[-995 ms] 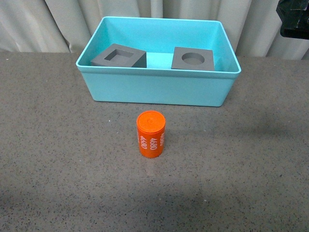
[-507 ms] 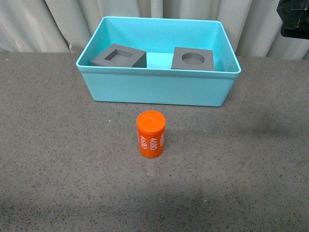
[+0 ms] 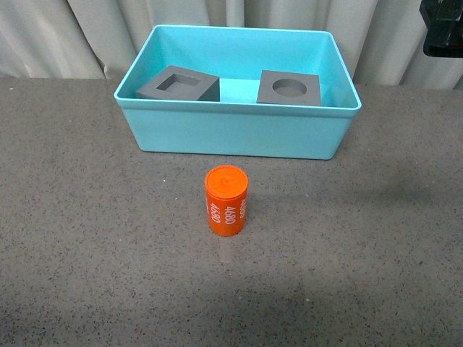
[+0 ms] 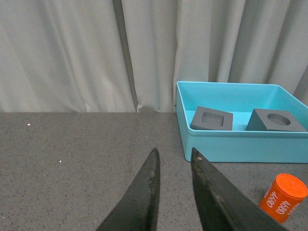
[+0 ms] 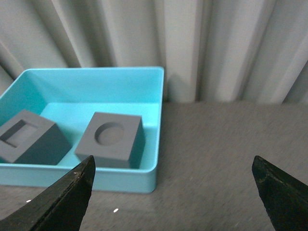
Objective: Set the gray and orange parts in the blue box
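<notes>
Gray square-recess cube [image 3: 177,84], round-recess cube [image 3: 289,88]: kept apart inside the blue box [image 3: 239,130].
Orange cylinder [image 3: 226,201]: stood upright on the bench [image 3: 87,217] before the box.
Left hand [image 4: 174,154]: parted narrowly.
Right hand [image 5: 173,166]: spread wide.

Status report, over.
Left gripper narrowly open, right gripper wide, both empty. Gray cubes in box; orange cylinder upright on table, outside. Nothing between cylinder and box.

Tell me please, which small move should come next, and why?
Probably lower the right gripper, jaws wide open and empty, toward the orange cylinder. The square-recess cube and round-recess cube already lie in the blue box; only the cylinder stands upright on the table before it.
</notes>
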{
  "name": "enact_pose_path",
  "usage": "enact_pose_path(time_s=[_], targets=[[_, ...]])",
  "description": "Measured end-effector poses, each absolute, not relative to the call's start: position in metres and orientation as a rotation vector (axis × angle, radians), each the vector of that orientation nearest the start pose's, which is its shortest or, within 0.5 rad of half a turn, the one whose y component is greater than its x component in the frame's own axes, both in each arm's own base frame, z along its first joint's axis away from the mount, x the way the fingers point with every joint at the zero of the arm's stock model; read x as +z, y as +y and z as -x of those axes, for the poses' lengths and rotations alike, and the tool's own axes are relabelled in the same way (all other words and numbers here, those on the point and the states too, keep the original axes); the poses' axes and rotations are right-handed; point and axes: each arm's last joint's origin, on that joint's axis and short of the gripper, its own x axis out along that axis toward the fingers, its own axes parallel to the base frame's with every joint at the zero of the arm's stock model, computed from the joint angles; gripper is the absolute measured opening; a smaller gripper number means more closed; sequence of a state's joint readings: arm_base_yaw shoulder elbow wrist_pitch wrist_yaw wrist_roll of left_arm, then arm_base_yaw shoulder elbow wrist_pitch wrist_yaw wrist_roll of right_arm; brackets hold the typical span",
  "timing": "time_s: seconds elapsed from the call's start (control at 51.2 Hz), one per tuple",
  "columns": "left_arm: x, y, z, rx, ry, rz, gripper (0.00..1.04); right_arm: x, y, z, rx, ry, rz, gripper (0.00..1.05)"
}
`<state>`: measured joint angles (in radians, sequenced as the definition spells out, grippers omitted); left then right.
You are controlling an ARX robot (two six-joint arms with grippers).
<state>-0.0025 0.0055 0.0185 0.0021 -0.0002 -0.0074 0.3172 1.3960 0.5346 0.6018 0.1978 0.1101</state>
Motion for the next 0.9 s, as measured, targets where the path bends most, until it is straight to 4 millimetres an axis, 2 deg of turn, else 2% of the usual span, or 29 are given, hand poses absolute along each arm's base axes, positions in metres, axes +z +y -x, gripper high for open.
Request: enact_pose_path(time_s=[0.098, 0.137, 0.234, 0.429, 0.741, 0.898], targets=[[0.170, 0.000, -0.097, -0.002, -0.016, 0.007, 0.43, 0.186, 0.089, -0.270, 0.241, 0.304, 0.218, 0.95], [0.170, 0.000, -0.097, -0.003, -0.016, 0.007, 0.52, 0.180, 0.095, -0.276, 0.298, 0.357, 0.257, 0.95], [0.170, 0.000, -0.097, -0.002, -0.017, 0.007, 0.72, 0.173, 0.109, -0.291, 0.413, 0.452, 0.318, 0.95], [0.170, 0.000, -0.097, -0.002, -0.016, 0.007, 0.99, 0.167, 0.140, -0.308, 0.655, 0.603, 0.323, 0.95], [0.170, 0.000, -0.097, -0.002, -0.016, 0.005, 0.98, 0.155, 0.177, -0.325, 0.750, 0.787, 0.379, 0.95], [0.170, 0.000, -0.097, -0.002, -0.016, 0.005, 0.98, 0.137, 0.197, -0.331, 0.829, 0.883, 0.385, 0.95]])
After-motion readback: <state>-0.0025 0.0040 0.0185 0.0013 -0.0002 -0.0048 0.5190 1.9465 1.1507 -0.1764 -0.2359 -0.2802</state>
